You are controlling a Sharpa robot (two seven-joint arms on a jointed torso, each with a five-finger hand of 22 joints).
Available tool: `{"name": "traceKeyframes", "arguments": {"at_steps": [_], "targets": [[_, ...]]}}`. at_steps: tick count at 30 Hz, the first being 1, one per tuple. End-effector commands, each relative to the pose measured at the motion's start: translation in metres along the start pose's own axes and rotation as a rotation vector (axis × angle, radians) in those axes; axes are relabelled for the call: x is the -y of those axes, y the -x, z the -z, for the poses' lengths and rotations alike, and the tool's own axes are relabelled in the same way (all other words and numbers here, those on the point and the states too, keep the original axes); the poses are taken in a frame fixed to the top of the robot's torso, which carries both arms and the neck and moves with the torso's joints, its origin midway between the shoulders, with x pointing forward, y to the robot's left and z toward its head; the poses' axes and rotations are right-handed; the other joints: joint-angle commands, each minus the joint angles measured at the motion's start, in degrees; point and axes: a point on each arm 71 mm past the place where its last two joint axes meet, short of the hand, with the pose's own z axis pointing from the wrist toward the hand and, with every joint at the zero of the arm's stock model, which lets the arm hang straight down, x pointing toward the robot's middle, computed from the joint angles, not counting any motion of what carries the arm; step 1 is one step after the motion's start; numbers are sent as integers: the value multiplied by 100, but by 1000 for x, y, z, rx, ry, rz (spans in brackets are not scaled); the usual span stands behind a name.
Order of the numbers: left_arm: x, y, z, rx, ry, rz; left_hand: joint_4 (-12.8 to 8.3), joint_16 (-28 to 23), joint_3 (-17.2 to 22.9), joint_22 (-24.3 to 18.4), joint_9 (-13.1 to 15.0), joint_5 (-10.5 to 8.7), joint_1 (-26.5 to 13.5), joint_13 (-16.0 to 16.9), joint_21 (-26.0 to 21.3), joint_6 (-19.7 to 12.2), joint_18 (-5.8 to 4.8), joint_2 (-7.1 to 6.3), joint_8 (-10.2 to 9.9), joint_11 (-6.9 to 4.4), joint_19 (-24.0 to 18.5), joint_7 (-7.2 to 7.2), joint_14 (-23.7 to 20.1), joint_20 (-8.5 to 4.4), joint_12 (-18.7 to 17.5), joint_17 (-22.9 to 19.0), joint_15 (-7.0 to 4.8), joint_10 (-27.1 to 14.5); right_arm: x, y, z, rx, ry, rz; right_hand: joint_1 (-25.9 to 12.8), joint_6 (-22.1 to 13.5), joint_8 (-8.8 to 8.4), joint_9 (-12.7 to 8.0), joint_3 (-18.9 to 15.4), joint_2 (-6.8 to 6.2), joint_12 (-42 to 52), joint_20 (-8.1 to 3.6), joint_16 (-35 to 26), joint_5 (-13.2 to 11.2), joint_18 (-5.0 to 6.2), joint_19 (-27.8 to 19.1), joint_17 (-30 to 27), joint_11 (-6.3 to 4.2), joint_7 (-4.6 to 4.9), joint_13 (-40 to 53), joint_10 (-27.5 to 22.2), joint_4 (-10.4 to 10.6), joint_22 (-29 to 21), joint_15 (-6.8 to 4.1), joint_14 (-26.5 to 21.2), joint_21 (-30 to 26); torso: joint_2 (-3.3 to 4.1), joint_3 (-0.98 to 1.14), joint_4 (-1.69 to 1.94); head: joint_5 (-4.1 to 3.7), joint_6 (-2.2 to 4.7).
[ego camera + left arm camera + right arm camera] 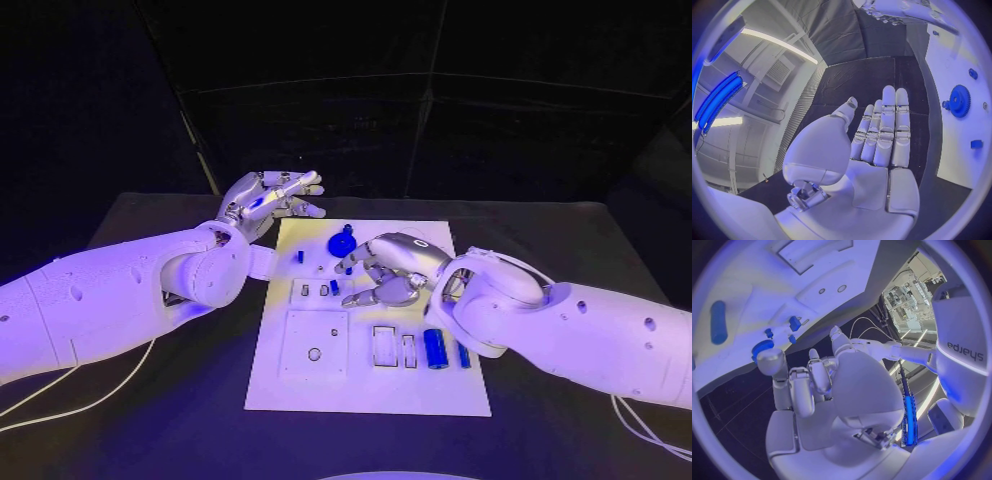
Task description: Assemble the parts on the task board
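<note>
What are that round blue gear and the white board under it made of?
The gear looks like matte moulded or printed plastic: even blue colour, crisp teeth, no metallic glint. The task board looks like smooth white plastic or painted sheet, flat with clean-cut recesses. Neither can be told for certain.

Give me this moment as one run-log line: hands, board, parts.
left hand: open, off board's far-left corner | right hand: over task board, grasp unclear | blue gear: on board | blue cylinder: lying on board
</note>
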Motion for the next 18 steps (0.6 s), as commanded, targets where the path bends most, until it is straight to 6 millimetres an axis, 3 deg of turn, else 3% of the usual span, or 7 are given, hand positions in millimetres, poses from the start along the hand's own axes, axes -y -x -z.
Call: {"name": "traceKeyframes", "arguments": {"at_steps": [1,3,5,7,10,13,18], "targets": [[-3,-2,0,-102,53,-119,109,571,-78,190,33,-16,-166,100,398,206,26,-74,57,-181,528,-83,725,-224,163,372,-200,436,1,15,12,-5,51,-124,93,104,79,17,-22,29,-32,-15,-86,48,63,-106,687,-20,-24,-52,-78,-1,-160,-7,408,-87,-16,0,33,-7,3],[-6,0,1,-129,89,-180,176,1467,-161,409,46,-12,-233,228,811,321,48,-140,76,-338,918,-188,1096,-402,293,1144,-339,756,8,27,21,4,32,-176,131,179,150,20,-49,87,-121,-48,-263,81,120,-296,334,-61,-58,-157,-154,-4,-504,-43,314,-275,-50,7,24,14,-5],[-10,2,1,-160,139,-256,177,4089,-226,726,88,-25,-201,440,1363,484,54,-211,134,-483,1370,-306,1326,-575,544,3909,-496,1190,17,43,30,37,-2,-235,189,212,192,16,-53,144,-283,-72,-480,143,189,-522,-57,-80,-81,-335,-292,-24,-931,-70,206,-515,-92,16,30,19,-25],[-14,3,3,-194,202,-334,183,5337,-270,1885,130,-19,-169,633,2433,566,-110,-241,159,-549,1776,-390,1354,-665,708,5244,-590,1347,28,58,37,91,-46,-286,291,196,212,1,-16,243,-839,-97,-981,196,315,-973,-839,-98,-93,-919,-751,-59,-1755,-96,-35,-1021,-122,24,28,40,-27],[-18,3,4,-250,293,-445,243,6216,-382,3229,228,-23,-177,1044,3574,658,-263,-274,189,-594,1913,-451,1332,-724,1018,6306,-631,1416,44,75,46,153,-102,-350,363,87,233,-17,-21,279,-2054,-104,-1997,222,353,-1227,-2113,-101,-84,-2157,-1586,-74,-2231,-99,-414,-1556,-184,36,33,59,-49],[-20,3,2,-309,407,-589,444,6578,-568,3592,351,-27,-326,1609,3909,603,-295,-229,234,-643,1997,-466,1325,-737,1568,6785,-669,1325,63,89,53,209,-164,-411,519,126,315,-8,62,345,-3341,-79,-3847,221,349,-1443,-4048,-90,-69,-3302,-2166,-98,-2558,-65,-1166,-2121,-240,53,58,63,-77],[-21,3,-1,-341,524,-726,652,6864,-796,3956,603,-25,-338,2530,4174,535,-332,-127,468,-677,2126,-517,1377,-779,2523,7192,-687,933,82,100,56,255,-205,-458,752,486,335,-22,388,294,-5007,-8,-5166,168,344,-1607,-4504,-80,-21,-4720,-1889,-178,-3004,-6,-1333,-2865,-305,78,71,78,-114]]}}
